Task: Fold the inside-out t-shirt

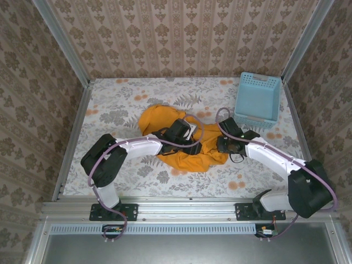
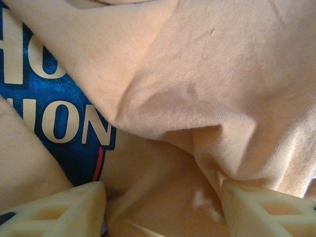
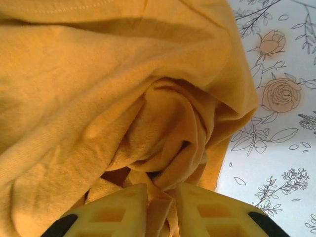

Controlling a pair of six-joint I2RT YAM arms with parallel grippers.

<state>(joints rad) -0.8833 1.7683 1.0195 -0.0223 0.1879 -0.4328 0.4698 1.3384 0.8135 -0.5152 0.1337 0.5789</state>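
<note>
Shows shirt (image 1: 190, 159) crumpled mid-table (image 1: 121, 104), between both arms and well apart from basket (image 1: 257, 99) in the far right corner. With left gripper (image 2: 163, 190), clamping nothing: fingers (image 2: 69, 207) spread wide over loose folds, near a blue print (image 2: 74, 155) with pale letters. With right gripper (image 3: 161, 190), pinching a shirt fold between nearly closed fingers at the cloth's right edge.

left: desk (image 1: 110, 107) wide open | centre: t-shirt (image 1: 154, 118) heap in the way | far right: basket (image 1: 257, 99) blocks the corner | near strip: free
</note>
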